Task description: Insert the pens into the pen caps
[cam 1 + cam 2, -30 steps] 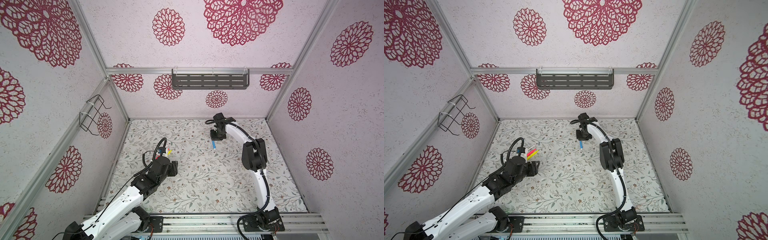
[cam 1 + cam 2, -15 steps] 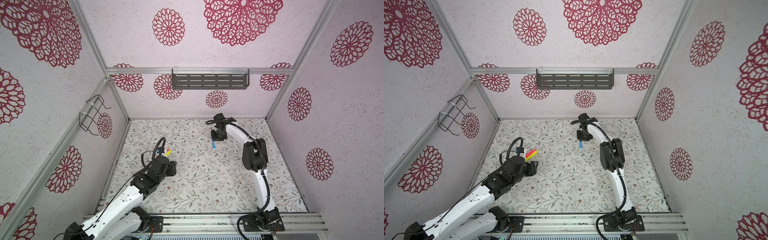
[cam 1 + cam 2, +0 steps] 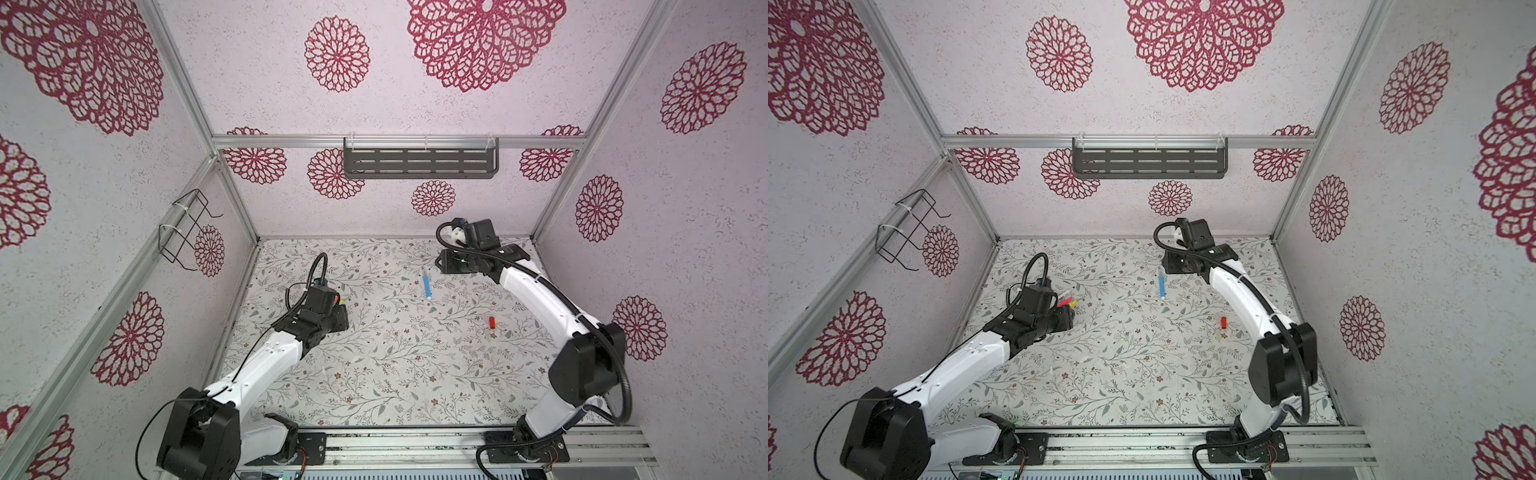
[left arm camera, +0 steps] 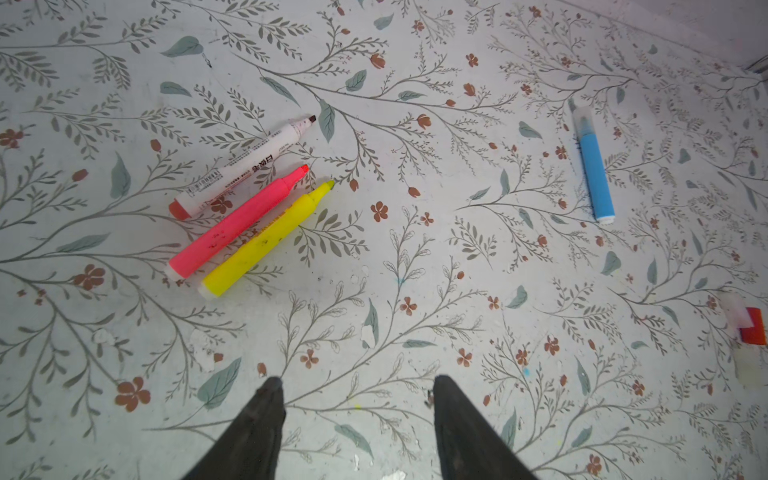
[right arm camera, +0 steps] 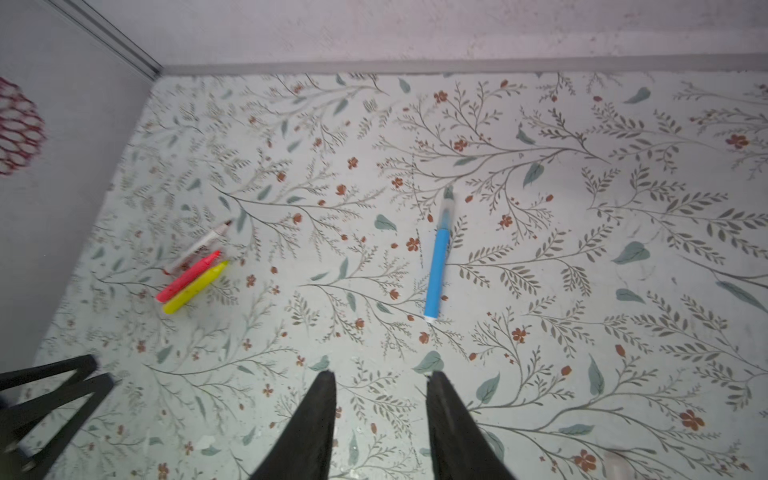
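My left arm (image 3: 266, 365) reaches up from the lower left of a top view. The left gripper (image 4: 353, 386) has its jaws parted and empty. My right arm (image 3: 536, 291) arcs from the lower right toward upper centre, and the right gripper (image 5: 378, 374) is likewise parted, gripping nothing.

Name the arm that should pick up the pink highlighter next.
Left. The left end effector is open, empty and close to the pink highlighter, which lies between the white marker and the yellow highlighter. The right end effector, also open, is farther off, by the blue highlighter.
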You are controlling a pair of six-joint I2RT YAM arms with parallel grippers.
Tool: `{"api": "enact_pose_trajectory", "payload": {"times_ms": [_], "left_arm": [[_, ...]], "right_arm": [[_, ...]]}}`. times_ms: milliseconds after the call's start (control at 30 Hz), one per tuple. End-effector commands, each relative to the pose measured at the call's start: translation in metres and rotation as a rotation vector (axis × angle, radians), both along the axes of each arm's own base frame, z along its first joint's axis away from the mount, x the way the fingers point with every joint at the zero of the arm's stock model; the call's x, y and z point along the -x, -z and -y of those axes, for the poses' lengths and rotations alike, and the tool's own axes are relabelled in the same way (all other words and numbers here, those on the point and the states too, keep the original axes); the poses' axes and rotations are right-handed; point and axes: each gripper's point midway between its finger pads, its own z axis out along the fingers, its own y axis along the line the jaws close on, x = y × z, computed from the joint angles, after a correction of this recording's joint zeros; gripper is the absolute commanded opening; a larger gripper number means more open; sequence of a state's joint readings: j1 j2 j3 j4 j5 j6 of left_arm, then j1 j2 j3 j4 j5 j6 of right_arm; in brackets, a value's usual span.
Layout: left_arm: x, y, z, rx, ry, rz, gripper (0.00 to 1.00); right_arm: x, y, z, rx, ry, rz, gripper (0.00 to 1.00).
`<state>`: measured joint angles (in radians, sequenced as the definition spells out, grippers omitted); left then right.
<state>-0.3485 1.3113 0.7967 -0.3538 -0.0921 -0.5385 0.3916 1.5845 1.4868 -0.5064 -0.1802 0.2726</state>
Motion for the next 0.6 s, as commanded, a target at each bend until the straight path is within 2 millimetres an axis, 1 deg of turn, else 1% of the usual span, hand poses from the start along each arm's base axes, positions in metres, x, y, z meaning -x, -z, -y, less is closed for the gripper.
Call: {"api": "enact_pose_trajectory", "payload": {"times_ms": [0, 67, 167, 233, 267, 300, 333, 467, 567], "left_arm": [[-0.019, -0.001, -0.003, 0.004, 0.020, 0.005, 0.59], [-0.027, 0.004, -0.007, 0.002, 0.018, -0.010, 0.59], [-0.037, 0.013, -0.011, 0.009, 0.022, -0.040, 0.58], [-0.042, 0.020, -0.012, 0.012, 0.028, -0.061, 0.57], [-0.044, 0.024, -0.012, 0.010, 0.030, -0.072, 0.57], [-0.047, 0.027, -0.012, 0.007, 0.033, -0.081, 0.57], [-0.048, 0.031, -0.014, -0.001, 0.034, -0.094, 0.57], [-0.055, 0.042, -0.019, -0.029, 0.043, -0.139, 0.56], [-0.058, 0.048, -0.022, -0.043, 0.047, -0.161, 0.55]], "right_arm": [[0.017, -0.032, -0.007, -0.095, -0.068, 0.133, 0.60], [0.029, -0.044, 0.001, -0.106, -0.052, 0.193, 0.73], [0.044, -0.060, 0.014, -0.115, -0.029, 0.265, 0.80], [0.053, -0.068, 0.015, -0.138, -0.034, 0.293, 0.84], [0.057, -0.070, 0.015, -0.156, -0.040, 0.296, 0.89], [0.060, -0.070, 0.016, -0.164, -0.038, 0.293, 0.96], [0.062, -0.070, 0.018, -0.166, -0.026, 0.288, 0.99], [0.068, -0.057, 0.030, -0.127, 0.017, 0.282, 0.99], [0.076, -0.056, 0.032, -0.136, 0.013, 0.285, 0.99]]}}
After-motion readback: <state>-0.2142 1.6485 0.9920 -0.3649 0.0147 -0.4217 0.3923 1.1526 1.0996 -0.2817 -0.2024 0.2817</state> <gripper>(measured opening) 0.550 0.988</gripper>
